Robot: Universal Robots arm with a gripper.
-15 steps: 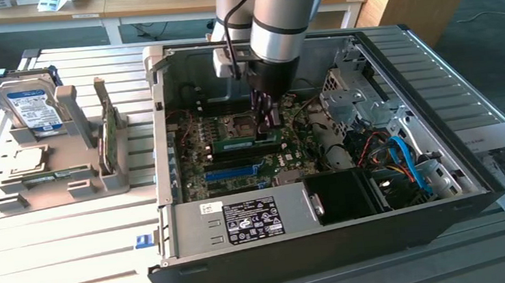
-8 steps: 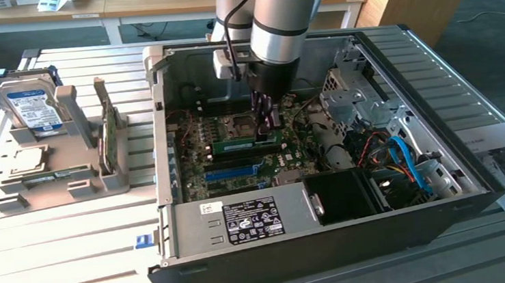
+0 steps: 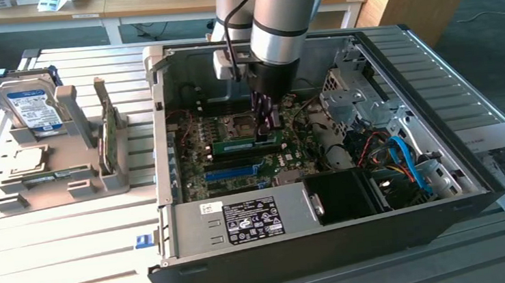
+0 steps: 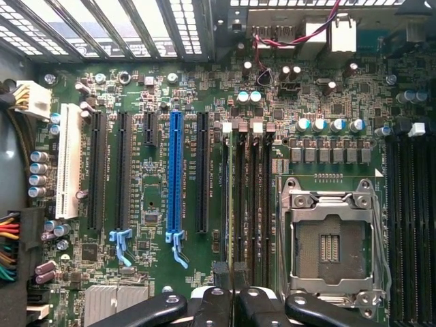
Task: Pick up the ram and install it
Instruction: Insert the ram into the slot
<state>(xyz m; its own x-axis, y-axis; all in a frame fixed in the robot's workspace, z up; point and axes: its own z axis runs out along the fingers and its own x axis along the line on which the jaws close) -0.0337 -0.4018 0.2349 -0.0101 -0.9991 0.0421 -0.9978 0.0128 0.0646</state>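
The ram (image 3: 239,143) is a narrow green stick standing on edge in a memory slot of the motherboard (image 3: 202,170), inside the open computer case (image 3: 335,247). In the wrist view the ram (image 4: 227,204) shows as a thin edge along the slot beside the black memory slots. My gripper (image 3: 268,128) reaches straight down into the case at one end of the stick. Its black fingers (image 4: 211,306) are drawn together around that edge, so my gripper (image 4: 234,300) is shut on the ram.
Beside the slots lie the open CPU socket (image 4: 330,238) and a blue expansion slot (image 4: 176,177). The power supply (image 3: 241,221) and cables (image 3: 401,163) crowd the case. At the exterior view's left, a grey holder (image 3: 55,186) carries a hard drive (image 3: 32,106).
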